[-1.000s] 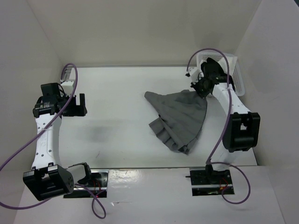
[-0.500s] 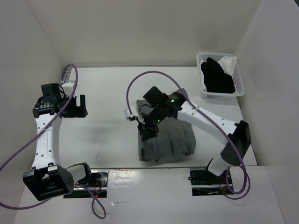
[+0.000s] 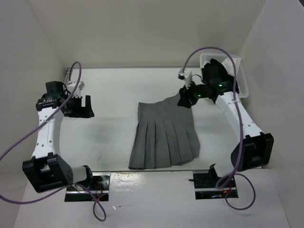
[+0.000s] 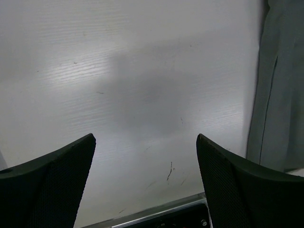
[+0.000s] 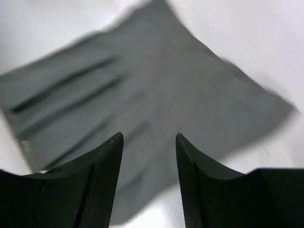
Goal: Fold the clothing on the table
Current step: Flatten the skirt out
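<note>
The clothing point(image 3: 164, 135), a grey pleated skirt, lies spread flat in the middle of the white table point(image 3: 114, 90), narrow waistband far, wide hem near. My right gripper point(image 3: 185, 99) hovers at the waistband's far right corner, open. In the right wrist view the blurred skirt point(image 5: 142, 80) lies below my right gripper point(image 5: 148, 135), with nothing between its fingers. My left gripper point(image 3: 80, 107) hangs open over bare table well left of the skirt. The left wrist view shows my left gripper point(image 4: 145, 137) empty, and the skirt's edge point(image 4: 280, 95) at the right.
A white mesh basket point(image 3: 243, 78) holding a black garment point(image 3: 216, 71) stands at the far right corner, just behind my right arm. A metal rail point(image 4: 156, 216) runs along the table's near edge. White walls enclose the table on three sides.
The skirt went from a crumpled heap to lying flat. My right arm reached over it toward the centre, then drew back to the far right corner and its jaws opened. The left arm barely shifted.
</note>
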